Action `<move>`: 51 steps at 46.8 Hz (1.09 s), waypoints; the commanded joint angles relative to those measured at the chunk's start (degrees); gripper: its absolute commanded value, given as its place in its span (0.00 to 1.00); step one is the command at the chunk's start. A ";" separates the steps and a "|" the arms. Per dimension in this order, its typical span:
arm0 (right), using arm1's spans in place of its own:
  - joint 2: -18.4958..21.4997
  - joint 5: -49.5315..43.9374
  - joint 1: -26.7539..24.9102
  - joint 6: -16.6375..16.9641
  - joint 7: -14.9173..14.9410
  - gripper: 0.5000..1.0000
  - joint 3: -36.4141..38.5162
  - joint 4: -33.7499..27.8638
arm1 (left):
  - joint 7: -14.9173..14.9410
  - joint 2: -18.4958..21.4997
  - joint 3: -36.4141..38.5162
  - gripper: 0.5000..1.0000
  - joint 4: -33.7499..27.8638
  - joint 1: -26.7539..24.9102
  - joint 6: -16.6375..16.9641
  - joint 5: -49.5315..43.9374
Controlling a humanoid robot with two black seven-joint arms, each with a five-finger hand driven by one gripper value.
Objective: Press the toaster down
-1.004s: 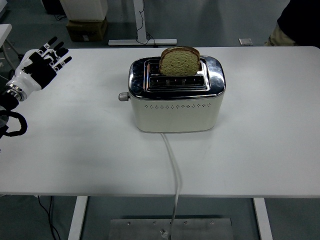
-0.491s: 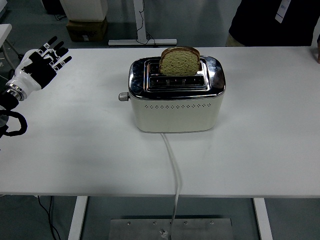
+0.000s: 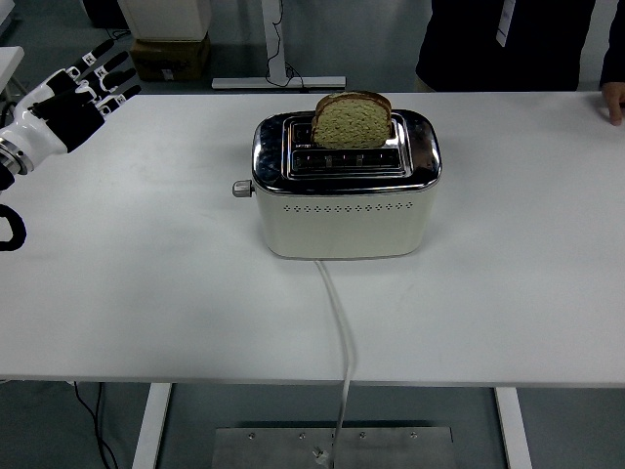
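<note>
Toaster [image 3: 344, 200] sitting mid-table, lever [image 3: 240, 189] up, bread [image 3: 352, 119] poking out.
Left hand [image 3: 68, 101] is hovering at the far left edge, fingers spread, gripping nothing, well apart from it.

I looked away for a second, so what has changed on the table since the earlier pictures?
The left hand has moved up and back toward the left edge, fingers spread, holding nothing. A person has moved along the far side. The toaster, its lever, the bread and the cord stayed put.

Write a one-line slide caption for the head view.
Open left hand hovers far from cream chrome-topped toaster holding a raised brown bread slice.
</note>
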 commanded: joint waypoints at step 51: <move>0.00 0.00 0.08 0.00 0.02 1.00 0.00 0.00 | 7.12 13.68 3.89 1.00 -17.63 -9.67 -12.22 43.98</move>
